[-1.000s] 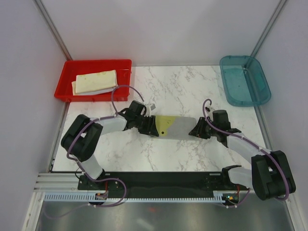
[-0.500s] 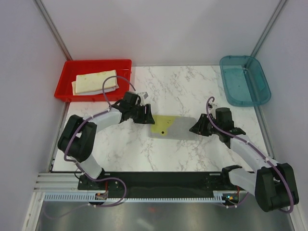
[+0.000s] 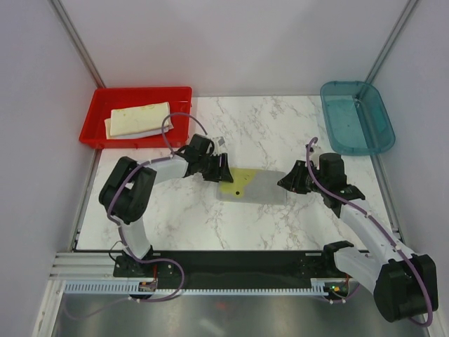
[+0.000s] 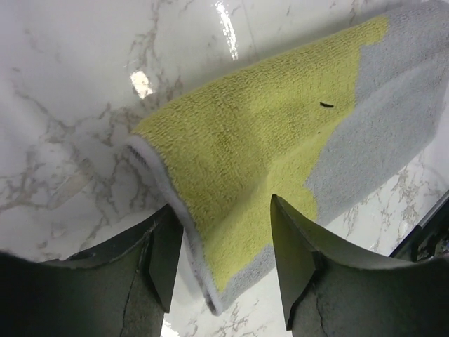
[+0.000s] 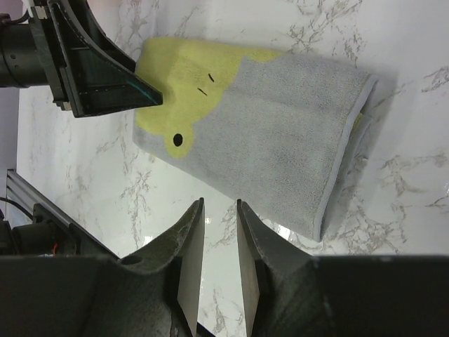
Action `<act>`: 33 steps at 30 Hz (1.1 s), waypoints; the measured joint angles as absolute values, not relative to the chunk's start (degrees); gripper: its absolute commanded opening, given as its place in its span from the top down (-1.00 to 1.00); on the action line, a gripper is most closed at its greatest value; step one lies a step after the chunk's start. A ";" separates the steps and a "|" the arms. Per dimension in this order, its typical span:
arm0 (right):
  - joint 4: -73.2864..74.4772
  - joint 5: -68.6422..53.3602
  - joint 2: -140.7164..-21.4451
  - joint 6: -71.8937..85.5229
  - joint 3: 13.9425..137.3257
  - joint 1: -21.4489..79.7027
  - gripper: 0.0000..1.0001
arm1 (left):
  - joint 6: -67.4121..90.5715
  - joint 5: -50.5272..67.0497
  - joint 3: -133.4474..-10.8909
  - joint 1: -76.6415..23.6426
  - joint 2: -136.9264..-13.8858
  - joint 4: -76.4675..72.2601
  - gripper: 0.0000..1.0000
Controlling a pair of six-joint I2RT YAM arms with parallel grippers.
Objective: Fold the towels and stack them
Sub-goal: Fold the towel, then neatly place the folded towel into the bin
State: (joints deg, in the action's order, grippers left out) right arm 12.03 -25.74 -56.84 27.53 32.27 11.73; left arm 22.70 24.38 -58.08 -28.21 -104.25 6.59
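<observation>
Towels first, over on the far left: a cream-yellow towel [image 3: 139, 118] lies folded inside the red tray [image 3: 179, 102] at the back corner of the marble table [image 3: 252, 126].

Moving in, the left gripper [image 3: 224, 171] is down low at the yellow end of the grey towel with the yellow patch [image 3: 259, 186]. Its fingers are spread wide, and from the wrist view the towel's hemmed edge runs across the gap between them, not pinched. Whether the tips touch the cloth I can't tell.

That towel is folded into a long strip, flat on the marble mid-table, stretched between the two arms, yellow to the left and grey to the right. There's a small black dot [image 5: 177, 139] where the two colours meet.

At the grey end, the right gripper [image 3: 286, 184] hovers well above the table. Its jaws are only a narrow slit apart, with bare marble showing through and nothing held; the cloth lies well below the fingertips.

Far right, at the back, the teal bin [image 3: 351, 119] stands well apart from all this.
</observation>
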 measured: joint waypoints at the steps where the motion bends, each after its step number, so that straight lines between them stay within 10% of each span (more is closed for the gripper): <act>1: 12.12 -25.74 -56.69 27.55 32.27 11.73 0.34 | 22.98 24.23 -58.46 -28.73 -104.71 6.24 -0.17; 8: 12.62 -25.76 -54.15 27.66 32.27 11.73 0.34 | 25.76 19.29 -61.49 -33.06 -106.78 10.07 0.95; 33: 12.45 -27.40 -56.03 28.18 35.05 11.70 0.26 | 9.41 0.30 -113.45 -19.33 -121.01 45.80 0.95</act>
